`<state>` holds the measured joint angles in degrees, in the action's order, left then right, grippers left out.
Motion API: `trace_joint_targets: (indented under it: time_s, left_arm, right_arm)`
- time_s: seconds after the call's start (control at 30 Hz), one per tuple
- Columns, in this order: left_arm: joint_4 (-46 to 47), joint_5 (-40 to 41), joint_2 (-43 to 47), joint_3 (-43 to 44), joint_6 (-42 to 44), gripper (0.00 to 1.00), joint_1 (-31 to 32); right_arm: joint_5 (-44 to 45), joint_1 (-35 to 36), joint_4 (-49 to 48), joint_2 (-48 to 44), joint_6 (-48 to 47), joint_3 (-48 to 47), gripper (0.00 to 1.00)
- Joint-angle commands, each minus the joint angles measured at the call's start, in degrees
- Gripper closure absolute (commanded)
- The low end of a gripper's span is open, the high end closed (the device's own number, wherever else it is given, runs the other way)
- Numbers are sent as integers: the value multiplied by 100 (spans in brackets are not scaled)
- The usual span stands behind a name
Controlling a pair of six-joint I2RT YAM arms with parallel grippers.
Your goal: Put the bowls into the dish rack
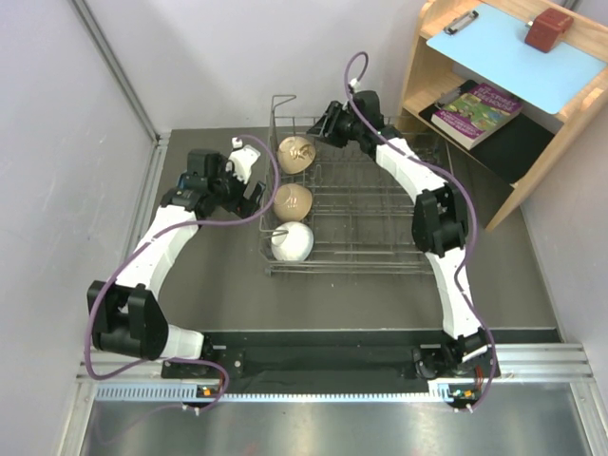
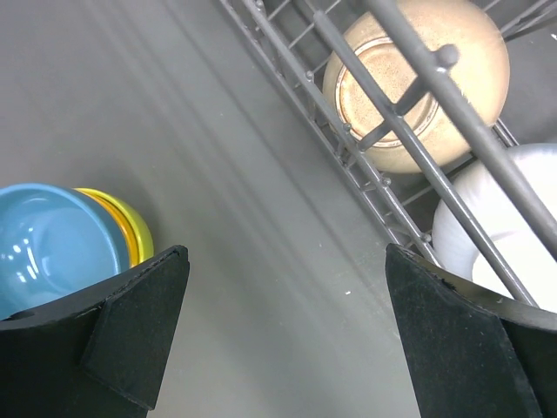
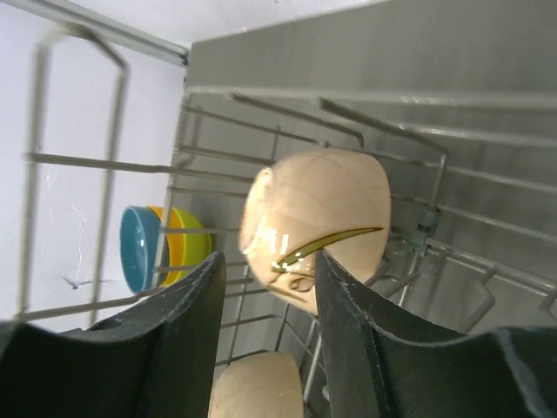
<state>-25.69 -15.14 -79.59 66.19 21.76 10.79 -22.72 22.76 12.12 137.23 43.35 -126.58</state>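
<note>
Bowls [image 1: 293, 201] of smooth glazed ceramic sit in a row along the left end of the dish rack [image 1: 351, 270], a thin grey wire basket: a tan bowl with a green stroke [image 3: 322, 218] farthest, a plain tan bowl [image 2: 418, 78] in the middle, and a white bowl [image 2: 505, 226] nearest the arm bases. My right gripper [image 3: 270, 261] has its black fingers partly apart on either side of the stroked bowl's upper edge, and I cannot tell whether they press on it. My left gripper [image 2: 285, 257] stands wide apart, holding nothing, over the matte grey table [image 2: 261, 157] just outside the rack, near a blue bowl [image 2: 43, 248] nested against a yellow-green bowl [image 2: 135, 228].
</note>
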Motion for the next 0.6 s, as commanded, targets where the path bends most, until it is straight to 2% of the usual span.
trace_joint_targets:
  time_s: [0.0,0.13,0.27,0.43,0.57]
  left_arm:
    - [222,133,295,-80,144,1,38]
    - [354,642,357,-2,13,1,20]
    - [258,986,427,227,-66,1,-85]
    - [55,1013,409,587,-233,1,-628]
    - [99,960,208,702,-514,1,-1244]
  right_arm:
    - [172,53,-43,-803,-494,-385,54]
    - [-65,61,-139,-1013,-793,-288,54]
    - [-574,61,-71,-1469,-1555,2,52]
    - [-725,70,273,-2357,-2611,1230,49]
    - [-664,44,431,-3594,-3437,2434,46]
